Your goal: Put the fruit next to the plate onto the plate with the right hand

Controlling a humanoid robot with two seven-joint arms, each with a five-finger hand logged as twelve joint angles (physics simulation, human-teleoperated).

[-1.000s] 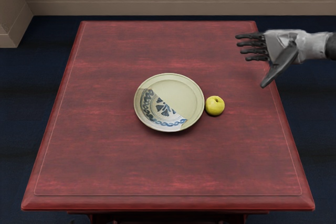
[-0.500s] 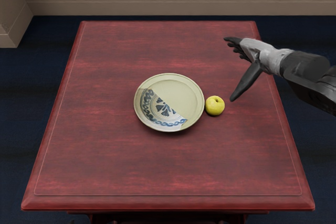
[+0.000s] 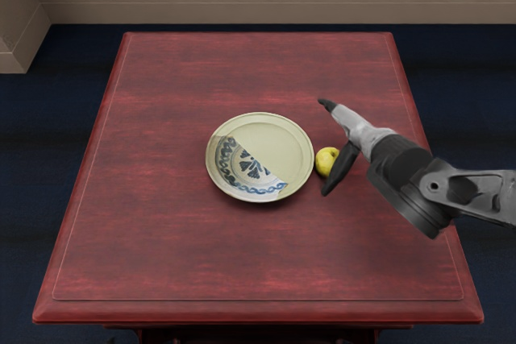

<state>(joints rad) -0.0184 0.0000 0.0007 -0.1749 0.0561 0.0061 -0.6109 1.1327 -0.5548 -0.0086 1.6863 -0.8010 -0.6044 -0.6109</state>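
Note:
A cream plate (image 3: 278,130) with a blue pattern lies at the middle of the red table. A small yellow-green fruit (image 3: 324,159) sits on the table just off the plate's right rim. My right hand (image 3: 337,141) comes in from the right and hangs directly over the fruit's right side, hiding part of it. The fingers (image 3: 329,106) stretch out toward the back while the thumb (image 3: 338,173) points down in front of the fruit. The hand is open and holds nothing. Contact with the fruit cannot be made out.
The red table (image 3: 161,223) has a raised rim on all sides. Dark blue floor surrounds it, with a beige wall at the back. My right forearm (image 3: 427,187) crosses the table's right part.
My right hand has swept from the table's far right corner down and left to the fruit, with the forearm now over the table. Fruit and plate have not moved.

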